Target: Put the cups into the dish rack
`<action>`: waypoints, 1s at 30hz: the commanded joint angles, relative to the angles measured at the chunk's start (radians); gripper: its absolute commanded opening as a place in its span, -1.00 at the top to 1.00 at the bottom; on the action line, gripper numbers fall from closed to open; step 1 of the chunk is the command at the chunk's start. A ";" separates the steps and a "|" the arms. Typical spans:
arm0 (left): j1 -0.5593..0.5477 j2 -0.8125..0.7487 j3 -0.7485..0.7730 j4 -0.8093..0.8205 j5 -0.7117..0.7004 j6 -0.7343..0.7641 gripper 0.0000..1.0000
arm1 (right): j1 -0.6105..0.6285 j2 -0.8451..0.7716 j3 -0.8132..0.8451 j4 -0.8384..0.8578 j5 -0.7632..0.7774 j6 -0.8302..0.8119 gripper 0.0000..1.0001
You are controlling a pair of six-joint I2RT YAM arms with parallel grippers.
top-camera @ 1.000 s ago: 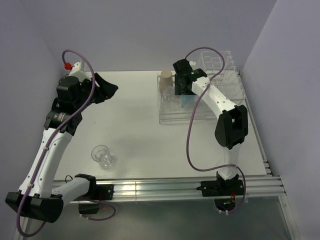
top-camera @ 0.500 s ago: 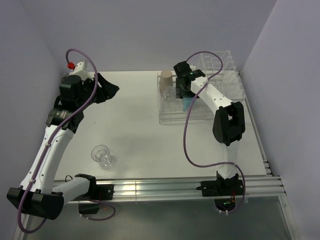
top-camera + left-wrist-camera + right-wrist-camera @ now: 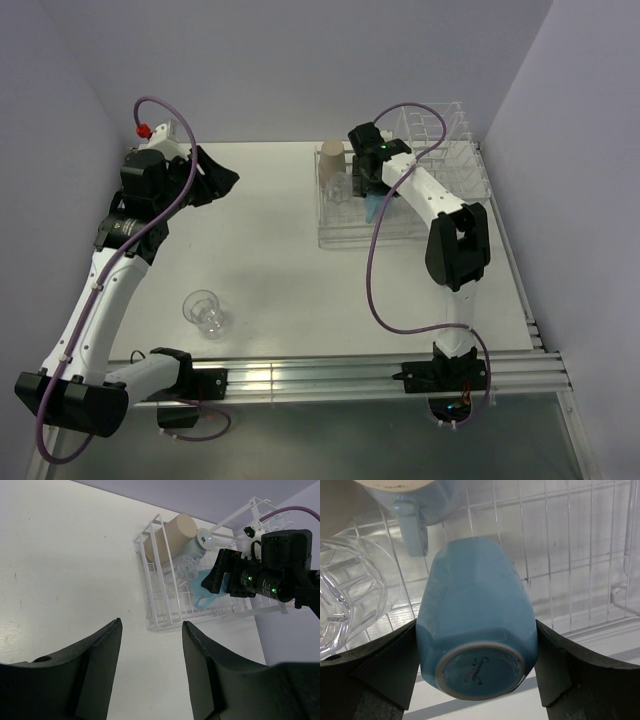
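Still clamps R gripper (image 3: 475,672) on small blue cup (image 3: 476,615) in dish rack (image 3: 345,236), far-right corner; keeps L gripper (image 3: 150,642) apart.

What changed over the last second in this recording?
The right arm's elbow drew in toward the dish rack; the right claw kept gripping the small light blue cup over it. The left arm edged slightly right, left claw open, empty. The clear tumbler on the table and tan paper cup in the rack stayed put.
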 commanded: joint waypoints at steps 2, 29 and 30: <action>0.002 -0.009 0.024 0.008 0.013 0.015 -0.15 | -0.008 -0.010 0.037 0.027 0.061 0.003 -0.45; 0.002 -0.006 0.032 -0.036 -0.043 0.014 -0.15 | 0.005 -0.065 0.029 0.028 0.044 0.006 -0.98; 0.002 -0.001 0.046 -0.062 -0.071 0.015 -0.14 | 0.009 -0.080 0.032 0.027 0.046 0.005 -0.98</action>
